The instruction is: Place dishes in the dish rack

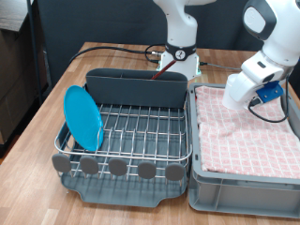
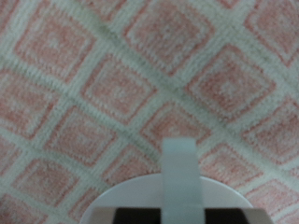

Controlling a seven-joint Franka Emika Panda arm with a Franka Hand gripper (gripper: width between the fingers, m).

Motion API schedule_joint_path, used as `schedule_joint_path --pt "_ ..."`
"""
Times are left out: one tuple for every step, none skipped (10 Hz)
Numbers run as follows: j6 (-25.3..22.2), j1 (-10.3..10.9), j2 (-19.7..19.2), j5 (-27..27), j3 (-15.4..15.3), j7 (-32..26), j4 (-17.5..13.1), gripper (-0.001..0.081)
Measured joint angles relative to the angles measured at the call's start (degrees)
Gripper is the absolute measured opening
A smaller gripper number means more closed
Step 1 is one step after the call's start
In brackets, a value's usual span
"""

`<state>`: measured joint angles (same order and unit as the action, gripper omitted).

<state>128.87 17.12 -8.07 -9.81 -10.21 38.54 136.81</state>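
Note:
The light-blue plate (image 1: 82, 117) stands on edge in the wire dish rack (image 1: 141, 131), at its end on the exterior view's left. My gripper (image 1: 234, 97) hangs low over the pink checked cloth (image 1: 248, 131) of the grey crate, to the right of the rack. Its fingertips do not show clearly against the white hand. The wrist view is filled by the cloth (image 2: 112, 84) at close range. At its edge is a blurred white rounded shape (image 2: 173, 191) with a pale bar, and I cannot make out what it is.
The grey crate (image 1: 244, 192) stands against the rack's right side. The tall grey trough (image 1: 136, 86) lines the rack's far end, and round grey discs (image 1: 117, 167) line its near edge. The arm's base (image 1: 178, 56) and cables sit behind the rack on the wooden table.

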Motion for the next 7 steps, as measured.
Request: schedule_joint_path --pt "-0.3 0.0 0.0 0.0 0.1 0.0 -0.2 0.0072" --pt "-0.8 0.0 0.1 0.0 0.1 0.0 -0.5 0.0072" --pt "-1.4 0.0 0.2 0.1 0.2 0.0 -1.0 0.0072" --pt "-2.4 0.0 0.4 0.2 0.3 0.0 -1.5 0.0072" --pt "-3.2 0.0 0.7 0.3 0.3 0.0 -2.0 0.0072" --pt "-4.3 0.0 1.0 0.3 0.4 0.0 -2.6 0.0072" --pt "-5.5 0.0 1.4 0.4 0.4 0.0 -3.2 0.0072"
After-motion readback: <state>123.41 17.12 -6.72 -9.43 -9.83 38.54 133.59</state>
